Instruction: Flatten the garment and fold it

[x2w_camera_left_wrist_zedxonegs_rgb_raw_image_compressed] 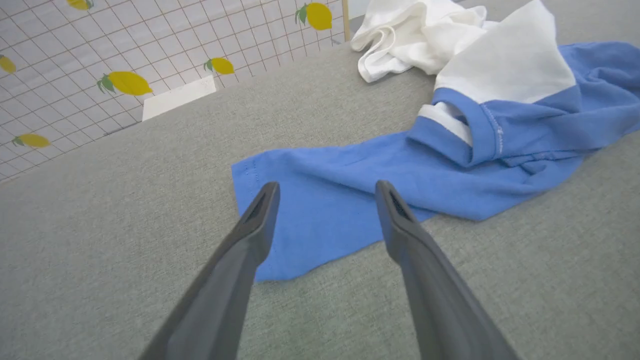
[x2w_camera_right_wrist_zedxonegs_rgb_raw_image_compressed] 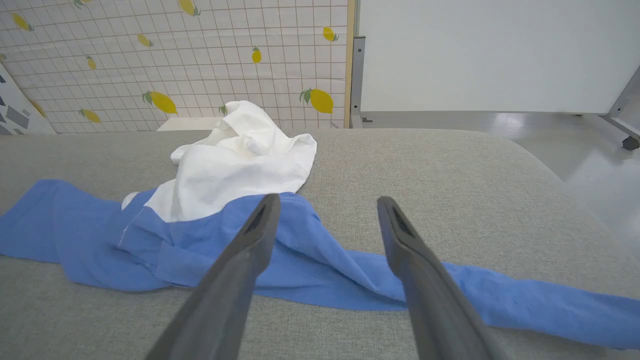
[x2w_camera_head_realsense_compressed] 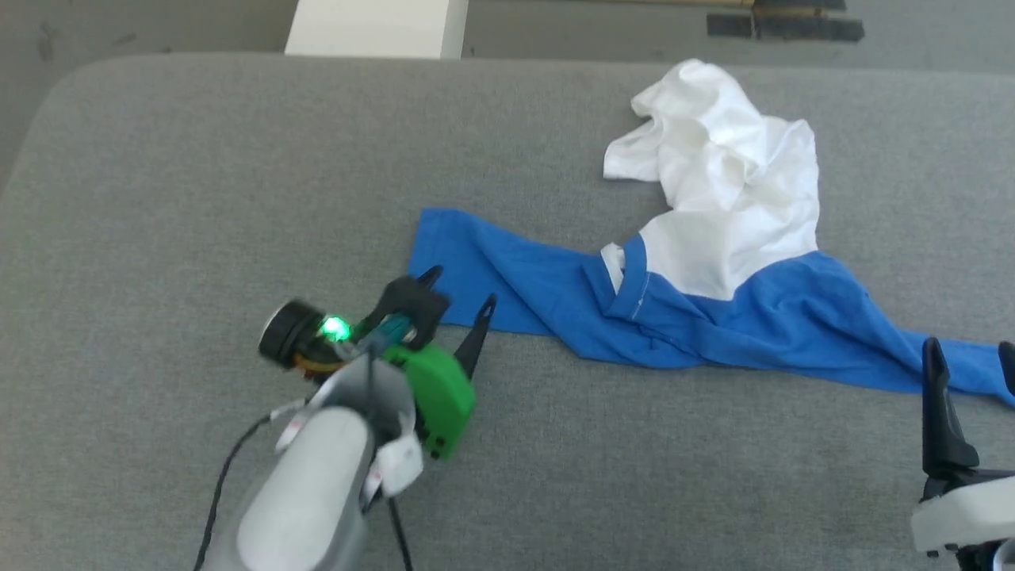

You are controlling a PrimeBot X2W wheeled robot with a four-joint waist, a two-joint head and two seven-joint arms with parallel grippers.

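Observation:
The garment (x2w_camera_head_realsense_compressed: 714, 301) lies crumpled on the grey padded table (x2w_camera_head_realsense_compressed: 198, 174), its white body bunched toward the far side and its blue sleeves stretched out left and right. My left gripper (x2w_camera_head_realsense_compressed: 461, 290) is open at the end of the left blue sleeve (x2w_camera_left_wrist_zedxonegs_rgb_raw_image_compressed: 310, 200), fingers on either side of its cuff corner with nothing held. My right gripper (x2w_camera_head_realsense_compressed: 971, 347) is open at the right sleeve (x2w_camera_right_wrist_zedxonegs_rgb_raw_image_compressed: 500, 300), above the cloth. In the right wrist view the garment (x2w_camera_right_wrist_zedxonegs_rgb_raw_image_compressed: 225, 200) spreads ahead of the fingers.
A white box (x2w_camera_head_realsense_compressed: 373, 28) stands beyond the table's far edge. A lemon-patterned tiled wall (x2w_camera_left_wrist_zedxonegs_rgb_raw_image_compressed: 100, 50) and a white panel (x2w_camera_right_wrist_zedxonegs_rgb_raw_image_compressed: 500, 50) rise behind. The table's rounded right edge (x2w_camera_right_wrist_zedxonegs_rgb_raw_image_compressed: 575, 190) drops to a glossy floor. Bare grey padding stretches to the left.

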